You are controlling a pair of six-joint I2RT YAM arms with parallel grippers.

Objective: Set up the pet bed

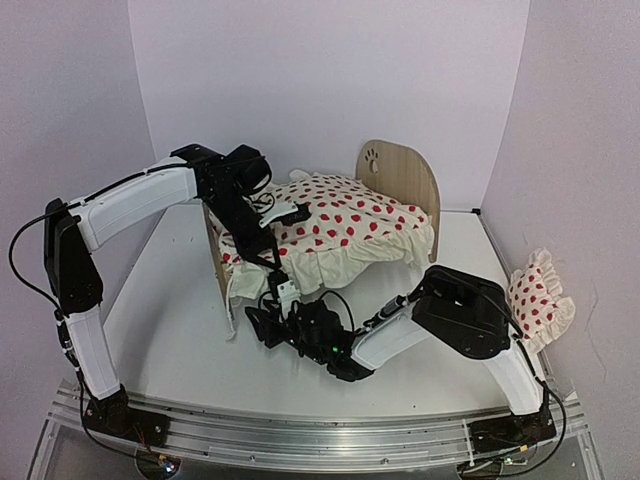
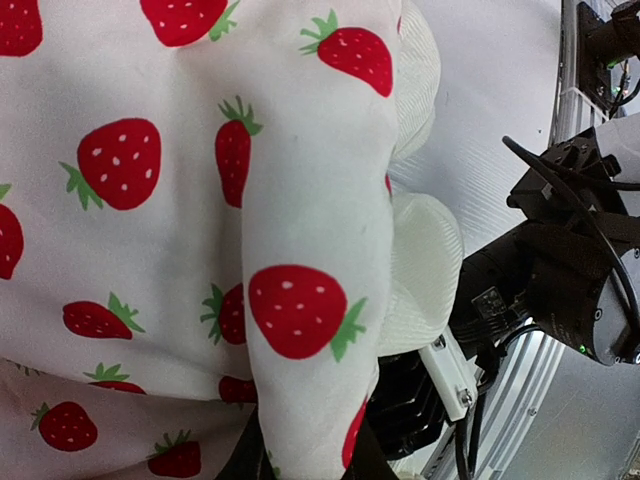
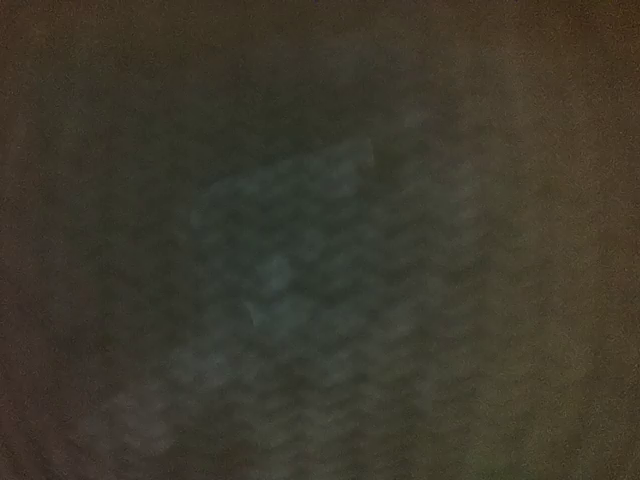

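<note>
1. Mid-frame on the white bench (image 1: 165, 335), the pet bed (image 1: 405, 176) lies under a strawberry duvet (image 1: 345, 228). The left hand (image 1: 292, 214) is clenched on a fold; a hard tug could shift the light frame.
2. At lower centre, the right hand (image 1: 265, 322) may snag the ruffle; its grip cannot be told.
3. Plain white walls (image 1: 330, 70) enclose the bench, with a pillow (image 1: 540, 300) at the right edge.

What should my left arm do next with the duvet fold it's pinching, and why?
Probably draw the left gripper a little toward the footboard, keeping its grip. It is shut on a raised ridge of the strawberry duvet, which looks bunched at that end of the pet bed. The right wrist view is dark, so that arm gives no guidance.
</note>
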